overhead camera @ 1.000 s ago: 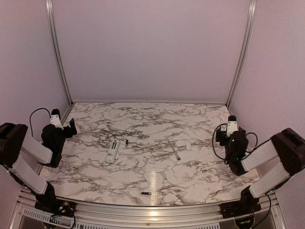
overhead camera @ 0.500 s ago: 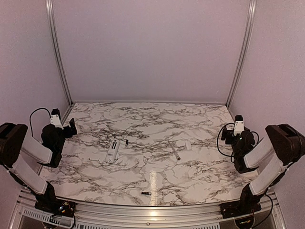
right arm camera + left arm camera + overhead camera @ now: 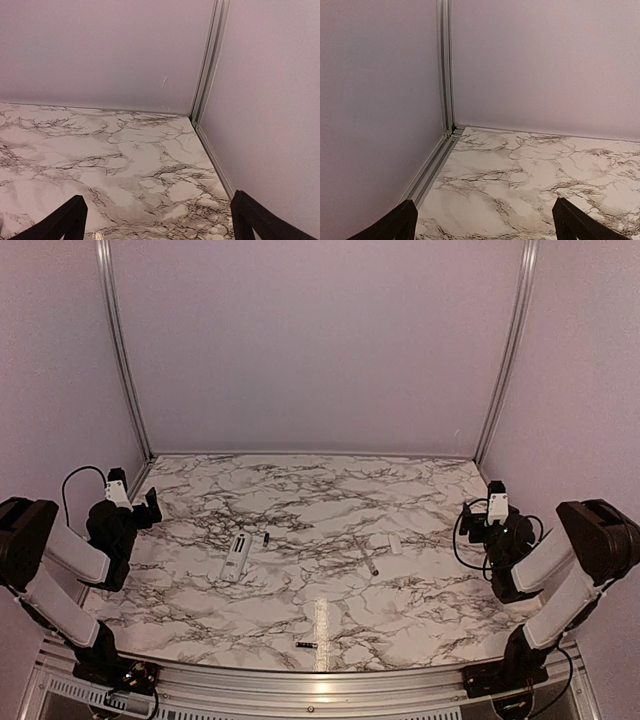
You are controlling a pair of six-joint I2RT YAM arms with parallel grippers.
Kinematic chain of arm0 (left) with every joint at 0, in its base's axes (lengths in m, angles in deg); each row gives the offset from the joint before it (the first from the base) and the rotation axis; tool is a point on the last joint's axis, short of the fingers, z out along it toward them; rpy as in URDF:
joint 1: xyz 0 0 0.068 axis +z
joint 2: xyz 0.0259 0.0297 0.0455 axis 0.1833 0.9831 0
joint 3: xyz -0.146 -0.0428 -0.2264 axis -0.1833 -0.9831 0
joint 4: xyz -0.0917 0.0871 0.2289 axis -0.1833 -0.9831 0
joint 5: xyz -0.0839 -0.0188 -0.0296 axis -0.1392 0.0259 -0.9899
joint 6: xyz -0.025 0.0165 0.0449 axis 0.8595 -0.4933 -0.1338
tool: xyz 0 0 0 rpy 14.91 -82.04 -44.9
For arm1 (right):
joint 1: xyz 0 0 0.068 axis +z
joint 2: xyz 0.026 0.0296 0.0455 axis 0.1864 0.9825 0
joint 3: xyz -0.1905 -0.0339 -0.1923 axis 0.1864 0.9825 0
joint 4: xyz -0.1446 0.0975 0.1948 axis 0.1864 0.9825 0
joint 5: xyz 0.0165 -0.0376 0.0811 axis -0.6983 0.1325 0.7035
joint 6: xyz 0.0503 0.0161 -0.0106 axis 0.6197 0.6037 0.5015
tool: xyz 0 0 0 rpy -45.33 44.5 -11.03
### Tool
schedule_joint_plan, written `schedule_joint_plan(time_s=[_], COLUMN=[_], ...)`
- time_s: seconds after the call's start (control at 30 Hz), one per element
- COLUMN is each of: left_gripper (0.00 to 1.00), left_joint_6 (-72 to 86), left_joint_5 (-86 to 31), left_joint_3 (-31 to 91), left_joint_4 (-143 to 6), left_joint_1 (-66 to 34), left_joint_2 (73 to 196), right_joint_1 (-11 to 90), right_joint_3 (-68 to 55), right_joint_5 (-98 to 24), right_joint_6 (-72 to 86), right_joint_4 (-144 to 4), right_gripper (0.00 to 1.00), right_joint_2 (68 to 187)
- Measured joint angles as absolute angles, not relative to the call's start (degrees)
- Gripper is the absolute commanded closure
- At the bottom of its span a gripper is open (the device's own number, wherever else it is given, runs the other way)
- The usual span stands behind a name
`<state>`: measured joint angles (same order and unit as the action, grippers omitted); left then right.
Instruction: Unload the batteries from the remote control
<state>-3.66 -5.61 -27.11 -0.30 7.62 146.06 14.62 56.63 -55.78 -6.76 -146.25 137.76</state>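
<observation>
The white remote control (image 3: 236,556) lies on the marble table left of centre, seen only in the top view. One small dark battery (image 3: 266,538) lies just right of its far end. A second dark battery (image 3: 306,645) lies near the front edge. My left gripper (image 3: 150,504) is open and empty at the far left, well away from the remote; its fingertips (image 3: 395,225) frame bare table. My right gripper (image 3: 470,518) is open and empty at the far right; its fingertips (image 3: 252,220) frame bare table near the back right corner.
A thin grey pen-like stick (image 3: 367,556) lies right of centre, with a small white flat cover piece (image 3: 394,542) beside it. Pale walls with aluminium posts (image 3: 120,350) close in the table on three sides.
My right arm has drawn back toward the right wall and its gripper has shifted right and slightly up in the top view. The left arm and the objects have not moved.
</observation>
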Motion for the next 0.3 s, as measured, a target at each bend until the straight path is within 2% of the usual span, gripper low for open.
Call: schedule_joint_plan(time_s=[0.3], left_gripper=[0.01], left_joint_6=[-3.66], left_joint_5=[-5.63], left_joint_3=[-27.11], left_joint_4=[-0.3], left_joint_1=[7.62], left_joint_2=[146.06], right_joint_1=[14.62], right_joint_3=[56.63], right_joint_5=[-55.56], right_joint_6=[-6.76], right_joint_4=[-146.25], right_gripper=[0.01], right_joint_2=[137.76])
